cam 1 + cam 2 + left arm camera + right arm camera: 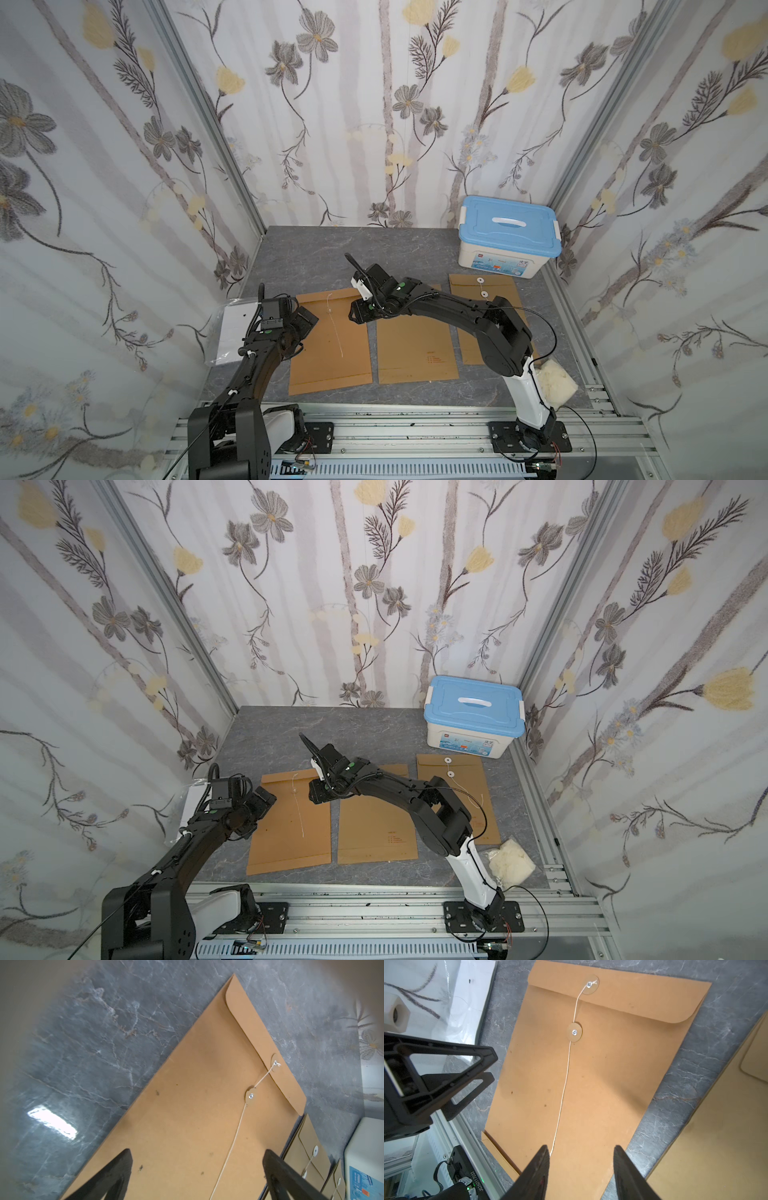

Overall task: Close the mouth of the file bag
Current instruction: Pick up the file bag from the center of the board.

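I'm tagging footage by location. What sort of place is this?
Probably a staged robot test booth, not an office: floral wall panels set in an aluminium frame, two robot arms bolted to a slotted rail, and a marble-look tabletop holding kraft file bags and a blue-lidded storage box.

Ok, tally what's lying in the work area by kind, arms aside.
Brown file bags: 3
Blue-lidded storage box: 1
White sheet in clear plastic: 1
Whitish lump: 1
Total: 6
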{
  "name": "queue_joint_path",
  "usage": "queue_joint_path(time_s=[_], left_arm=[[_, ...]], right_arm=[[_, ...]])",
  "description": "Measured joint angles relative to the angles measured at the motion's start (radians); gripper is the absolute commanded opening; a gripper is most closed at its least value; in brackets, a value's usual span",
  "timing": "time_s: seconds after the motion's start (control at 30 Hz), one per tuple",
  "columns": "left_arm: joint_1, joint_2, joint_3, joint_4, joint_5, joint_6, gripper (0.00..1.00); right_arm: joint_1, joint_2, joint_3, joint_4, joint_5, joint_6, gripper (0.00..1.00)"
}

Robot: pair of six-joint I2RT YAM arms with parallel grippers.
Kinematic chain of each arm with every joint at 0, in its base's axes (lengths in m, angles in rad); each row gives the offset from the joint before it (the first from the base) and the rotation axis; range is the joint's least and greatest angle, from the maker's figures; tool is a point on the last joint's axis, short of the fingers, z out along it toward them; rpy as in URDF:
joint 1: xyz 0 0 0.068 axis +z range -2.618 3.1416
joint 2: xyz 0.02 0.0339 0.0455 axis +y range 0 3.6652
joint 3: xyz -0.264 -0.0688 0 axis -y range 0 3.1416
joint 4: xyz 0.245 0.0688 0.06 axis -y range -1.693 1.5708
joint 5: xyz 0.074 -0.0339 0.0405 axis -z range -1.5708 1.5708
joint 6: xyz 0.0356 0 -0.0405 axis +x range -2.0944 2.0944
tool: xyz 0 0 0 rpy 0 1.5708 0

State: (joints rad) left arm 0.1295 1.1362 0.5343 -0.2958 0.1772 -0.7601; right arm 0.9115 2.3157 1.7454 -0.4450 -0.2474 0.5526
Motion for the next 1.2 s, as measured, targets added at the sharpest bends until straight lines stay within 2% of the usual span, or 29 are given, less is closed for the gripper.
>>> queue_joint_path(time_s=[0.4, 0.83, 1.2], left_arm=[[0.007, 0.045, -0.031, 0.069, -0.106, 0.000, 1.00], [0.007, 0.135, -0.037, 0.175, -0.086, 0.005, 1.00], [0.005, 0.168, -0.044, 0.280, -0.068, 0.000, 0.99]], right_arm=[[-0.001, 0.075, 0.035, -0.019, -0.008, 0.032, 0.50], [-0.010, 0.114, 0.028, -0.031, -0.023, 0.061, 0.50], [-0.044, 0.087, -0.064, 0.035, -0.064, 0.079, 0.49]])
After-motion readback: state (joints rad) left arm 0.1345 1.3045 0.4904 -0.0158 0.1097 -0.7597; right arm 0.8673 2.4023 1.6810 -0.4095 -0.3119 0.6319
